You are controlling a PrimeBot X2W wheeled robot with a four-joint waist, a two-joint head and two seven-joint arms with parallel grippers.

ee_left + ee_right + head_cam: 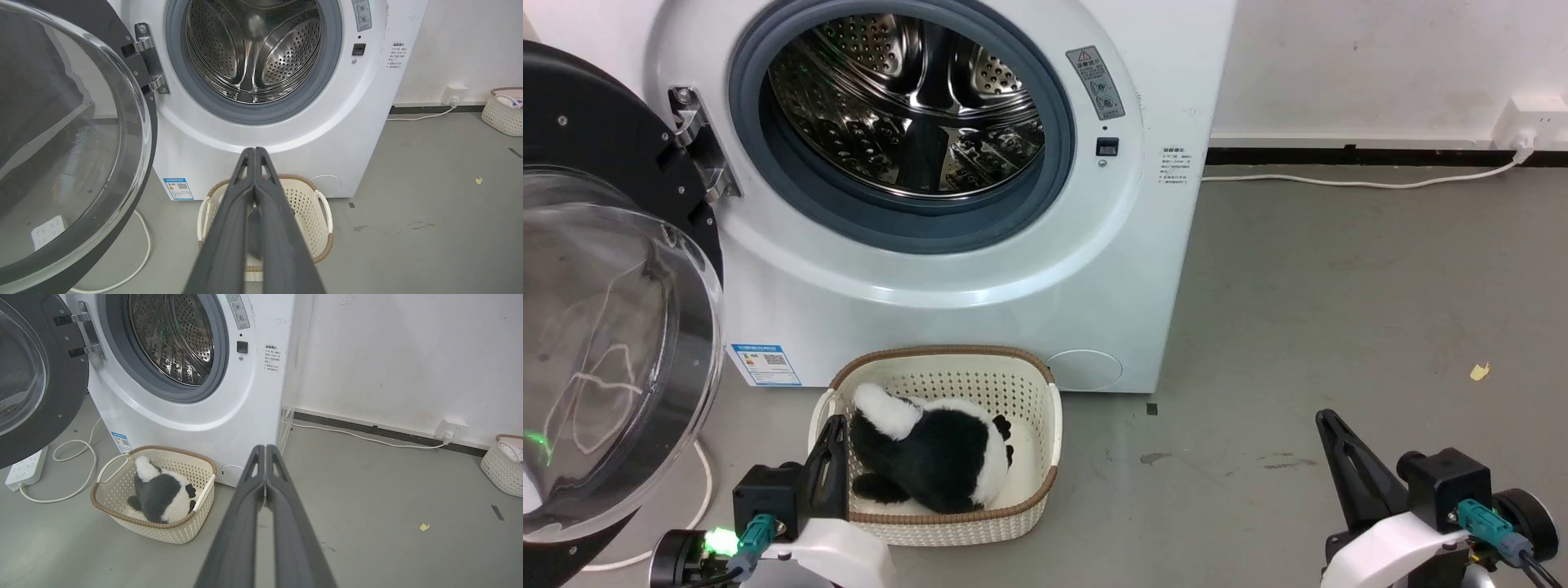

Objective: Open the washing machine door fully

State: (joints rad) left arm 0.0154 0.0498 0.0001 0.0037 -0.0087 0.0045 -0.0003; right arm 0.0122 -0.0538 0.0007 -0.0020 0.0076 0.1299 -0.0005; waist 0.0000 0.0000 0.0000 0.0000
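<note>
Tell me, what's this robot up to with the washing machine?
The big white front-loading washing machine has its round glossy black door with the bulging clear window swung wide open, baring the steel drum. Neither gripper touches it: the robot's left gripper and right gripper are both shut, empty and held low in front. A cream perforated basket holding a black-and-white plush toy sits on the floor by the machine.
</note>
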